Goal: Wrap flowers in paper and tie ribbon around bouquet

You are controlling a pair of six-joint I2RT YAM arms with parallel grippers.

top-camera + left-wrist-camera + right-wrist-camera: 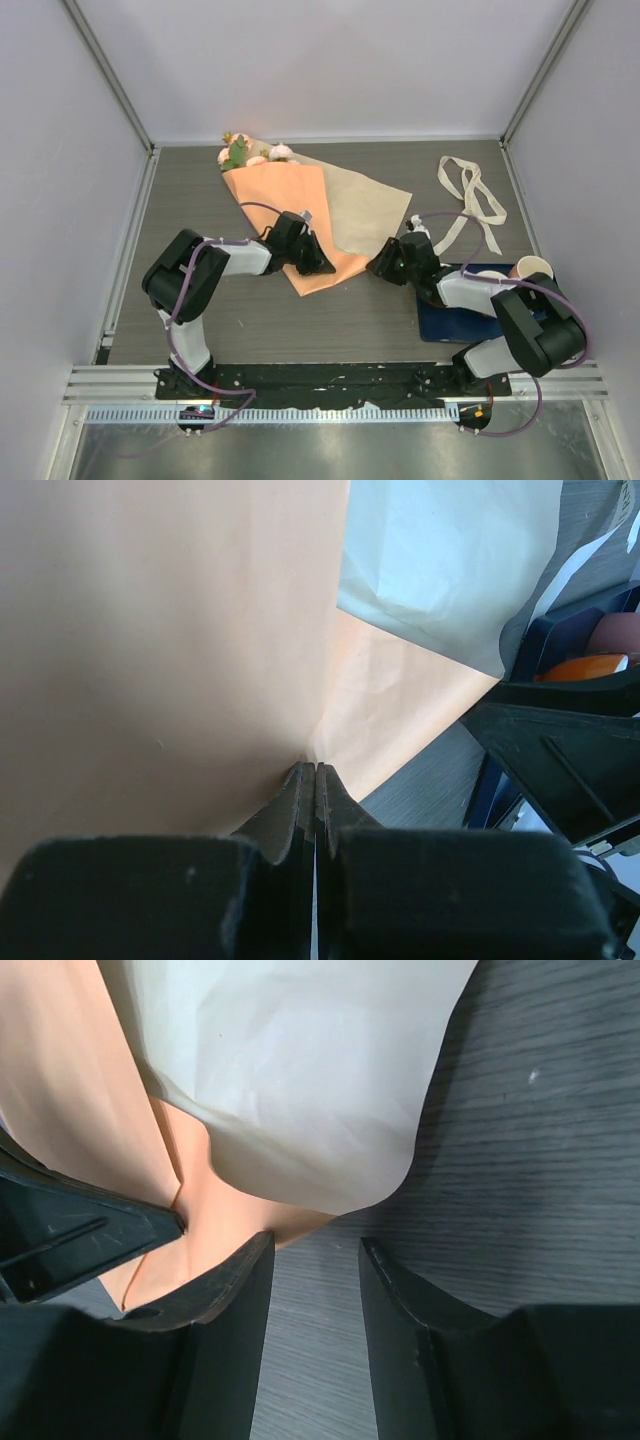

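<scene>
One view only — overhead — shows both flowers (250, 152) and ribbon (470, 195).

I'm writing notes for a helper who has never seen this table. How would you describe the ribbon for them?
Look at the grey wooden table from above and go to its far right corner, beyond the blue mat. The ribbon lies there in loose loops, clear of the paper. It is the only long, narrow, cream-white strip; the paper beside it is a broad sheet.
</scene>
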